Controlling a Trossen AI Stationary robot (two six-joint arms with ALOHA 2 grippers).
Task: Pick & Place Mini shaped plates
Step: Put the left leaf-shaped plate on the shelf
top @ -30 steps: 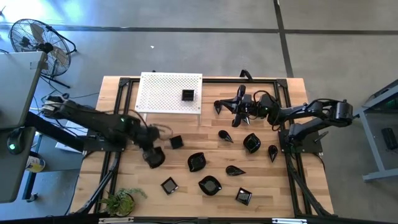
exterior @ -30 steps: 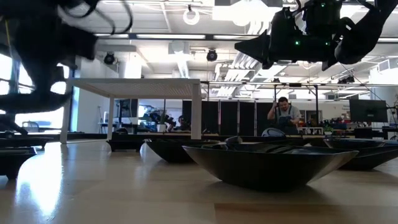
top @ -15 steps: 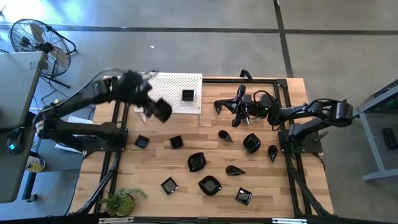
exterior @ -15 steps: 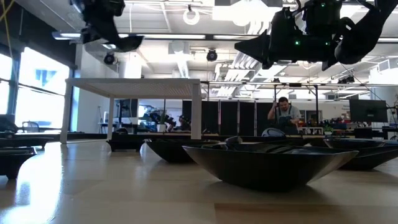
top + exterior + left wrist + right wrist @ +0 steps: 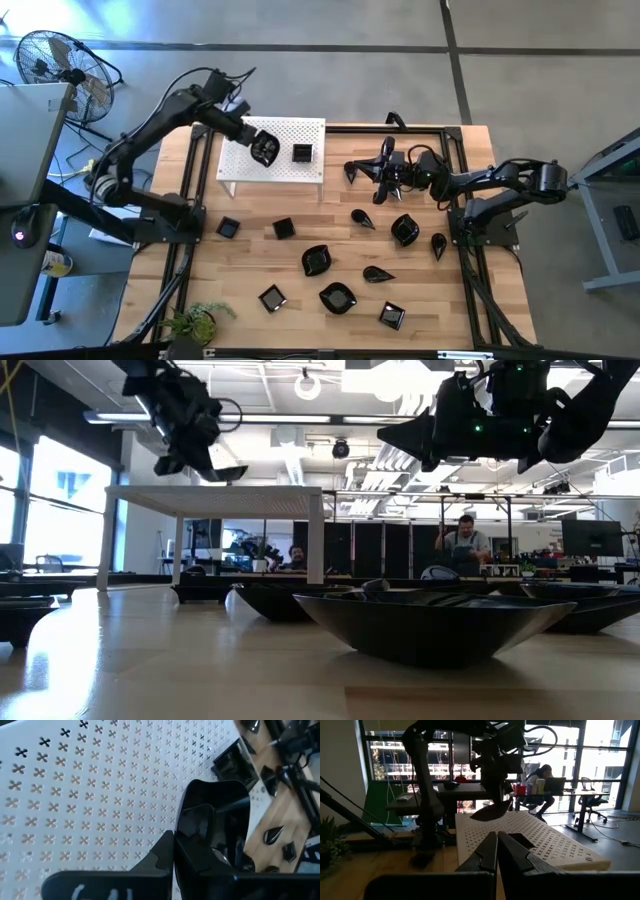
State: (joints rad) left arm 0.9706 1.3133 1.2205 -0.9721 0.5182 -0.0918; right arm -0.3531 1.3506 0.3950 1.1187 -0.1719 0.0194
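Note:
My left gripper (image 5: 258, 143) is shut on a glossy black mini plate (image 5: 265, 149) in the air over the white perforated board (image 5: 272, 165). The low view shows that plate (image 5: 222, 472) just above the board top (image 5: 215, 491). One square plate (image 5: 302, 153) lies flat on the board. Several more black plates rest on the wooden table, among them a square one (image 5: 228, 228), a rounded one (image 5: 317, 260) and a teardrop one (image 5: 378, 273). My right gripper (image 5: 352, 168) hovers shut and empty above the table's far middle, to the right of the board. My left gripper (image 5: 200, 851) pinches the plate by its rim (image 5: 197, 837) between its two fingers (image 5: 162, 852). It comes at the plate slanting down from above. The plate is lifted clear, tilted, and sticks out beyond the fingertips over the board.
Black frame rails (image 5: 190, 200) run along the table's left and right sides. A small potted plant (image 5: 195, 322) stands at the near left corner. A fan (image 5: 50, 55) stands off the table's far left. People (image 5: 462, 545) sit in the room beyond.
My left gripper has risen from the table's near left with the plate and swung toward the far edge. It now holds the plate over the white board. The plate has been lifted clear of the table. My right arm has kept still.

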